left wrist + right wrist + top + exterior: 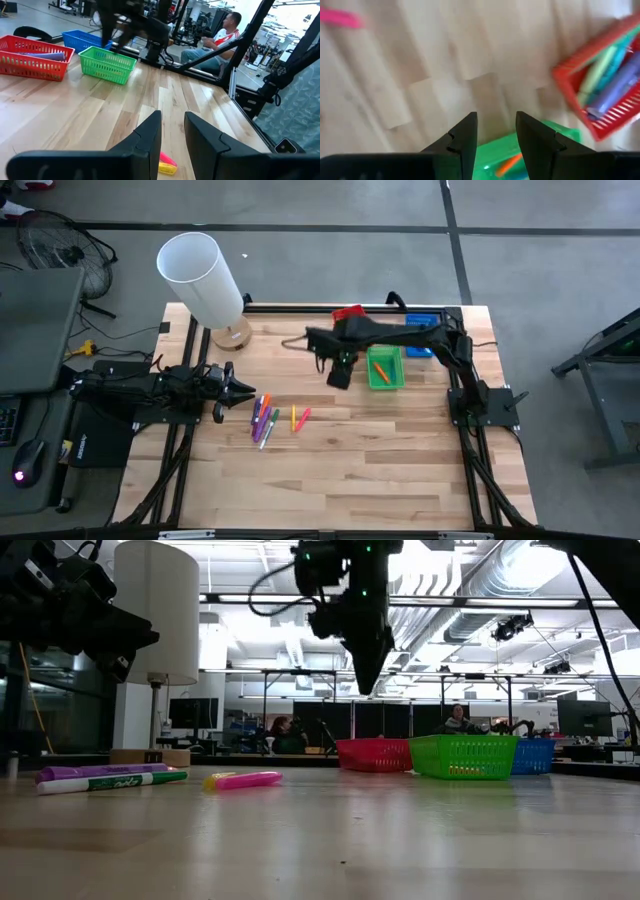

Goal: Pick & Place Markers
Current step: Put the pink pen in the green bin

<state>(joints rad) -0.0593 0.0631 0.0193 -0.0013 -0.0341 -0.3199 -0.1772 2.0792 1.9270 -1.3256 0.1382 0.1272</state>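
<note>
Several markers (265, 418) lie flat on the wooden table in front of my left gripper (235, 392), which stands open and level at the left; a pink and yellow marker (167, 164) shows just under its fingers. An orange marker (381, 369) lies in the green tray (385, 380). More markers (612, 75) lie in the red tray (600, 117). My right gripper (340, 372) hangs open, pointing down, above the table just left of the green tray, with nothing between its fingers (465, 145). It shows high above the table in the low view (365, 680).
A blue tray (420, 330) stands at the back right beside the red tray (348, 313). A white lamp (205, 280) stands at the back left. A black frame runs along the table's edges (300, 308). People sit in the room beyond (220, 37).
</note>
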